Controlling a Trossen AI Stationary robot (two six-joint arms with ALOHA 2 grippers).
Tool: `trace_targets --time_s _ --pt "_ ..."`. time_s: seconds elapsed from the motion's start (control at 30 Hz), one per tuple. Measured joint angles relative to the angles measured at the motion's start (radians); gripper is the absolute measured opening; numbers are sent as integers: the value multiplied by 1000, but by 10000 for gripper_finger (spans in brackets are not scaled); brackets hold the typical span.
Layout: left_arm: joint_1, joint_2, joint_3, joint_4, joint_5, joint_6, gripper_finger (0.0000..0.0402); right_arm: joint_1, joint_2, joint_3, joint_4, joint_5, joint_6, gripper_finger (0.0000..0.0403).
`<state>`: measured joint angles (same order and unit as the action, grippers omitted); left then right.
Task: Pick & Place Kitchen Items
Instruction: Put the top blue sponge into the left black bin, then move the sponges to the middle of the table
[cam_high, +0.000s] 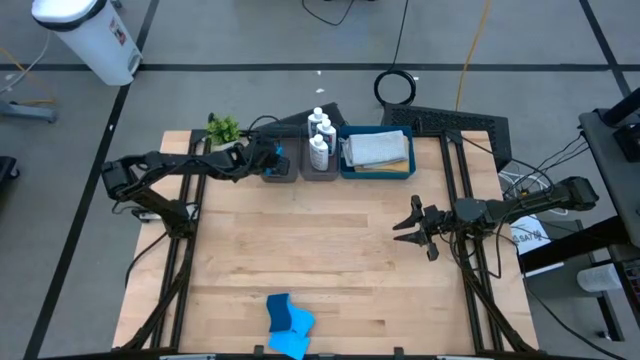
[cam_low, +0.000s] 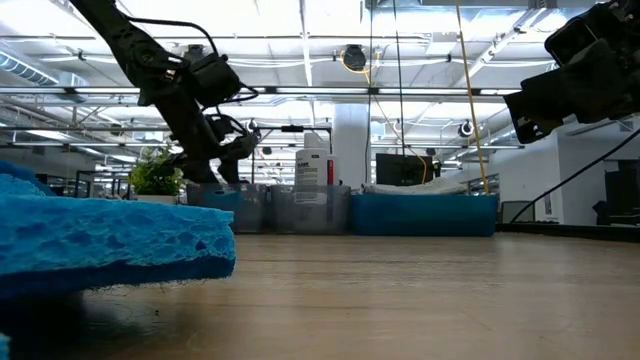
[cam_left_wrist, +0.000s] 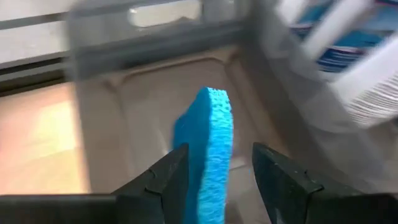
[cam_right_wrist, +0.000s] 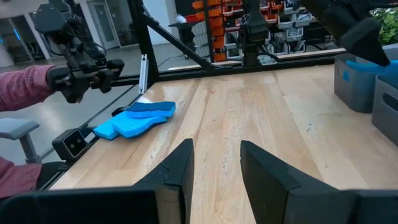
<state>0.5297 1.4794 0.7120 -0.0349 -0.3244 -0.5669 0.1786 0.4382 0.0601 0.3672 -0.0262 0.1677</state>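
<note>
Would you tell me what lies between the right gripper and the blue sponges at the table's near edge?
Only bare wooden table: the high view shows nothing between the right gripper and the blue sponges.

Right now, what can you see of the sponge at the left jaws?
The sponge is bright blue, porous and slab-shaped, standing on edge between the fingers of the left gripper. The jaws stand slightly apart, and contact with either finger is unclear. It sits inside the grey tray at the table's far edge, beside the tray of white bottles. Its lower end is hidden.
</note>
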Motion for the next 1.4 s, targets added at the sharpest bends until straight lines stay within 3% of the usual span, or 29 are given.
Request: trace_targets --time_s 0.27,0.53,0.9,1.17,1.4 --pt "-27 0 0 77 73 108 182 0 0 0 -6 0 2 100" --pt "-53 -79 14 57 392 223 182 0 0 0 -6 -1 3 100" --pt "-258 -298 14 62 590 363 182 0 0 0 -6 -1 3 100" --pt "-552 -344 14 58 605 354 182 0 0 0 -6 -1 3 100" --pt "-821 -268 14 71 432 352 182 0 0 0 -6 -1 3 100"
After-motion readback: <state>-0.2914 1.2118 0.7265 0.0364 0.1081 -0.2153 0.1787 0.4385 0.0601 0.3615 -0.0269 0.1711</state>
